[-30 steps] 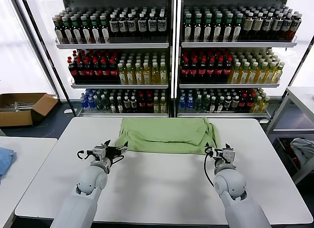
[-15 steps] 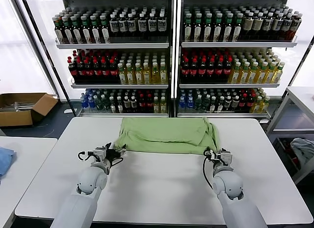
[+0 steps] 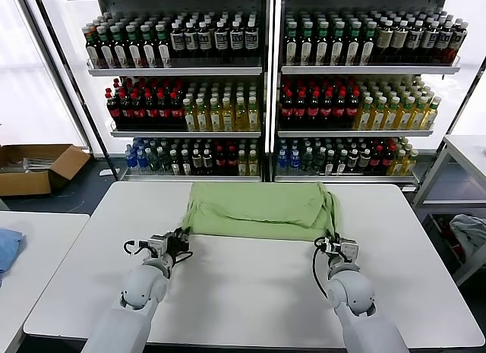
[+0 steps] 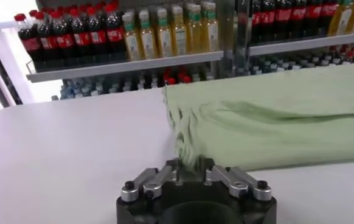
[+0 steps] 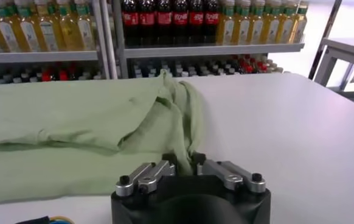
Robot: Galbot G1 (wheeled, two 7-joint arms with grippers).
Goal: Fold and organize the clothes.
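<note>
The light green shirt (image 3: 258,210) lies folded across the far half of the white table (image 3: 250,292). My left gripper (image 3: 180,237) is shut on the shirt's near left corner; in the left wrist view (image 4: 191,164) green cloth is pinched between its fingers. My right gripper (image 3: 329,241) is shut on the shirt's near right corner, with cloth (image 5: 180,146) bunched between the fingers in the right wrist view (image 5: 183,159). Both grippers sit low at the table. Collar, buttons and graphic are hidden.
Shelves of bottles (image 3: 266,87) stand behind the table. A cardboard box (image 3: 34,167) lies on the floor at the left. A blue cloth (image 3: 6,247) lies on a side table at left, a grey-blue cloth (image 3: 469,231) at right.
Both grippers have lowered and closed, each holding its corner. The shirt's near edge and its outline have hardly changed.
</note>
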